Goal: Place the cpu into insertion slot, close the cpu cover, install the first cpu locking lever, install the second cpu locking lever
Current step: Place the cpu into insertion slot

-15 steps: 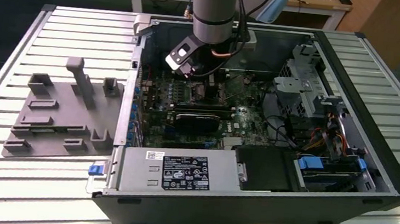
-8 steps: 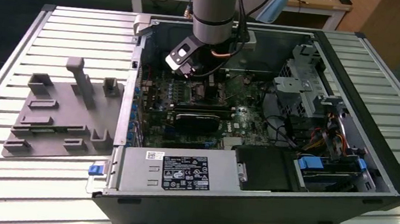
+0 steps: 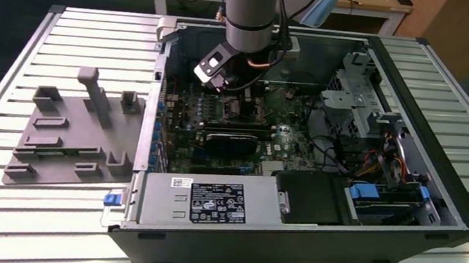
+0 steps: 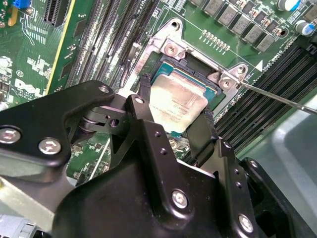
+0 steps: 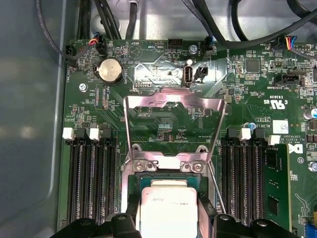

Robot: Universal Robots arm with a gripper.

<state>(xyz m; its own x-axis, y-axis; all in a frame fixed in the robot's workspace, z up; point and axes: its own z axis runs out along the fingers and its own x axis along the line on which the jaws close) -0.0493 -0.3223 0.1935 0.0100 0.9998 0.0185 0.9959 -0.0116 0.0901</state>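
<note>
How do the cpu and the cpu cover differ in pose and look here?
Pose: the cpu lies flat over the insertion slot, while the cpu cover stands swung open, off it. Look: the cpu is a solid dull grey square; the cpu cover is a thin shiny frame with the board visible through its window. Both are silvery metal, roughly slot-sized.

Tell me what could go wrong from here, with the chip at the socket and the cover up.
1. The gripper grips the cpu by two edges over the insertion slot; any skew could seat it crooked and harm the contacts.
2. The locking lever runs close past one finger and could snag it.
3. The cpu cover stands open just beyond the socket; a bump may drop it onto the fingers.
</note>
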